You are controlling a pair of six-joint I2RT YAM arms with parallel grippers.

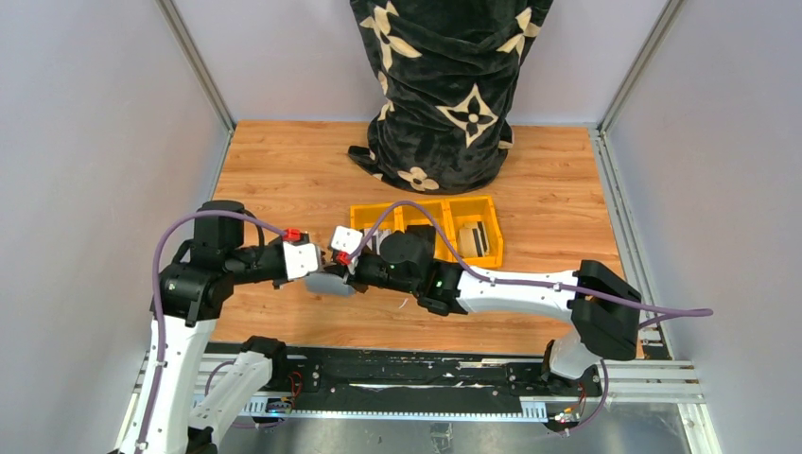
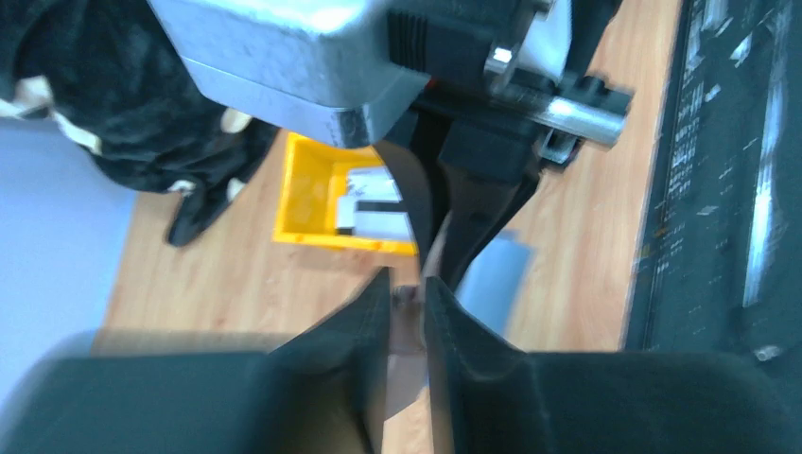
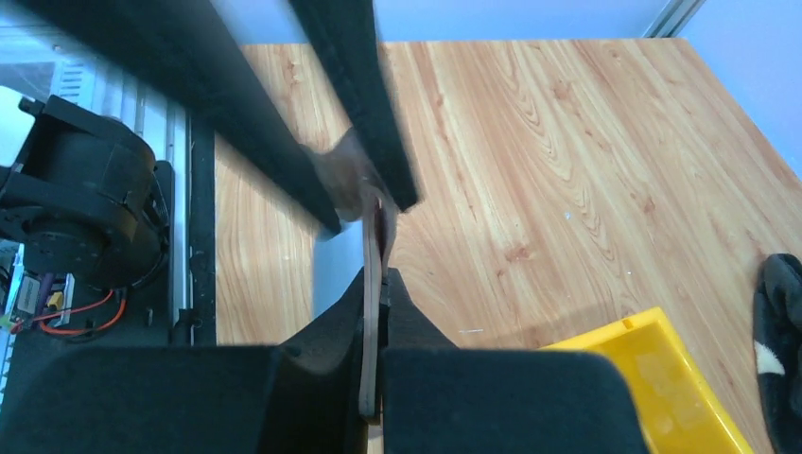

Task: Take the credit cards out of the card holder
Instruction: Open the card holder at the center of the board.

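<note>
The taupe-brown card holder [image 3: 373,241] is held edge-on in my right gripper, above the wooden table. My right gripper [image 3: 376,276] is shut on its near end. My left gripper [image 3: 364,200] comes in from the opposite side and is opening to let go of its far end. In the left wrist view the holder [image 2: 407,331] sits between my left gripper's [image 2: 407,281] nearly closed fingers, with the right gripper [image 2: 444,255] just beyond. A blue-grey credit card [image 1: 331,283] shows below the grippers; it also appears in the left wrist view [image 2: 496,274] and the right wrist view [image 3: 336,274]. I cannot tell if it rests on the table.
A yellow three-compartment tray [image 1: 423,202] with small items stands just behind the grippers; it shows in both wrist views [image 2: 303,203] [image 3: 653,378]. A black cloth with cream flowers [image 1: 444,85] stands at the back. A black rail [image 1: 416,374] runs along the near edge.
</note>
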